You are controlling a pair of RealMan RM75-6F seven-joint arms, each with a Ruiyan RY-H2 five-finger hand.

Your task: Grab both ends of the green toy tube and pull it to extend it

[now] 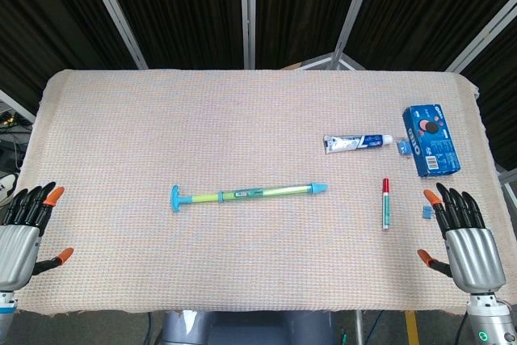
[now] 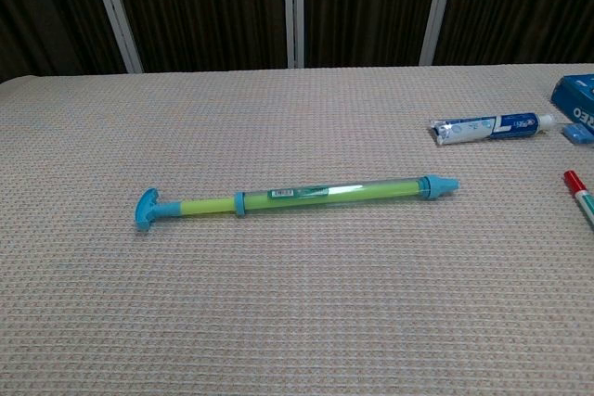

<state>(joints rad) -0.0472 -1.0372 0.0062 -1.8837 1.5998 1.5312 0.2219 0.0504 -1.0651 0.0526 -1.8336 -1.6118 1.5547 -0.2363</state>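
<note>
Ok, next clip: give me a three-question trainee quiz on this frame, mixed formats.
1. True or false: the left hand already grips the green toy tube.
2. Multiple choice: which thing lies closest to the right hand? A) toothpaste tube B) red-capped marker C) the toy tube's T-shaped handle
3. Fill in: the blue cookie box lies near the table's ____ edge, in the head view.

Key: 1 false, both hands are open and apart from the tube. 2 B. 3 right.
</note>
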